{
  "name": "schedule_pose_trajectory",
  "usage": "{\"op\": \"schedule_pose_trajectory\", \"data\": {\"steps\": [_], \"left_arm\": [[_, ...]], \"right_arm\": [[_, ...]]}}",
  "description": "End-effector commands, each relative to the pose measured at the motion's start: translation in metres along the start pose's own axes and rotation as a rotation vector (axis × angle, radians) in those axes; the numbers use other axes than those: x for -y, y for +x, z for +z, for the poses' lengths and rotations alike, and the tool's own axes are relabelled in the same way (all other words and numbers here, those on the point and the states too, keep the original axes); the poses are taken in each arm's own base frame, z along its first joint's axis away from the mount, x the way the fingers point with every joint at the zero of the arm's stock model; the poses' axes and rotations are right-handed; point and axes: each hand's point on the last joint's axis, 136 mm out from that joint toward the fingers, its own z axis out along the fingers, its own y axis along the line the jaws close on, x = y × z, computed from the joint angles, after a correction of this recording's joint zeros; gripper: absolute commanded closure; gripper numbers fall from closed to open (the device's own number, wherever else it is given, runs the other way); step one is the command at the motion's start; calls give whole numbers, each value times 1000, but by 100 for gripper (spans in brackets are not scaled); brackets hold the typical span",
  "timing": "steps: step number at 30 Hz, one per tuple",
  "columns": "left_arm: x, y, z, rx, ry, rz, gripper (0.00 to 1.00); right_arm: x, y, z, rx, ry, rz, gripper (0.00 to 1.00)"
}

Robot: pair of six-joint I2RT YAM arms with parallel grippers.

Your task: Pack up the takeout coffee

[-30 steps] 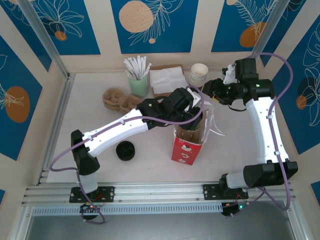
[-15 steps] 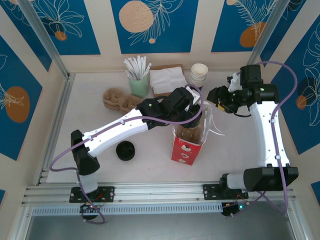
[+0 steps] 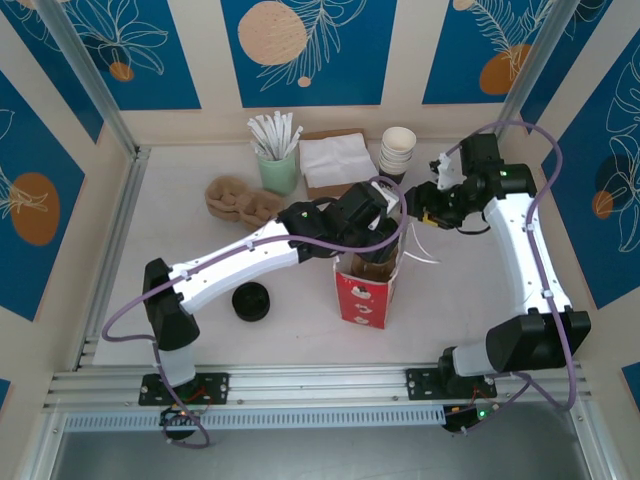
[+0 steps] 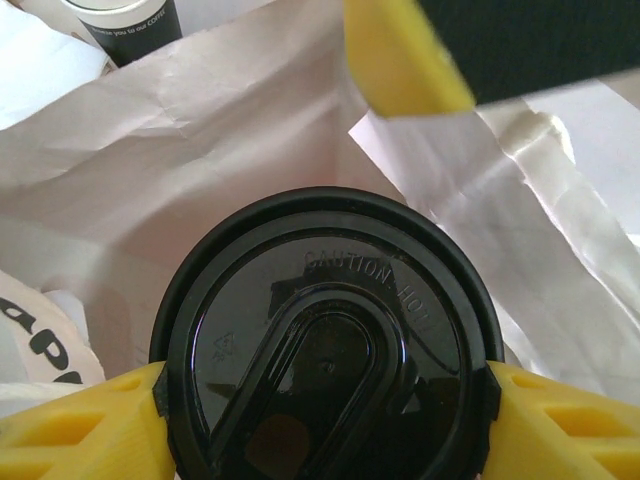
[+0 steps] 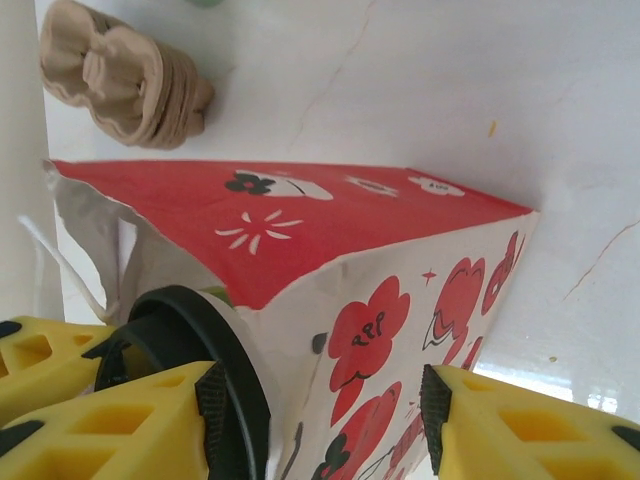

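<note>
While your left fingers (image 4: 80,425) are pinching the round black plastic lid of the small dark takeout coffee cup (image 4: 325,330), your left gripper (image 4: 325,405) is holding it at the mouth of the tall red flowered paper bag (image 3: 362,295). The left wrist view is showing you the bag's white lining. The right wrist view is showing its red outside, with your right gripper (image 5: 322,400) standing spread and gripping nothing.

Blue leaf-pattern wall panels (image 3: 300,50), cream strips between; white tabletop (image 3: 180,190); aluminium rail (image 3: 300,382) near edge.
</note>
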Motion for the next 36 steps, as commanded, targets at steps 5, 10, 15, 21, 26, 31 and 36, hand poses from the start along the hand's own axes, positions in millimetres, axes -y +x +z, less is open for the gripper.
{"op": "schedule_pose_trajectory", "data": {"steps": [5,10,15,21,26,31,36], "left_arm": [[-1,0,-8,26,19,-32,31],[-2,0,-13,27,20,-57,31],[-12,-5,-20,36,-36,-87,31],[-13,-22,-29,59,-57,-101,31],[-8,-29,-29,67,-40,-117,32],[-5,-21,-23,35,-36,-144,32],[-10,-8,-13,14,-69,-144,32]], "right_arm": [[-5,16,6,-30,22,-8,58],[-13,27,3,-16,-27,75,82],[-15,30,-2,38,-68,263,88],[-21,23,-4,113,-149,476,93],[-24,25,-4,152,-212,576,95],[-29,26,-2,169,-254,610,97],[-37,34,3,149,-283,591,97]]}}
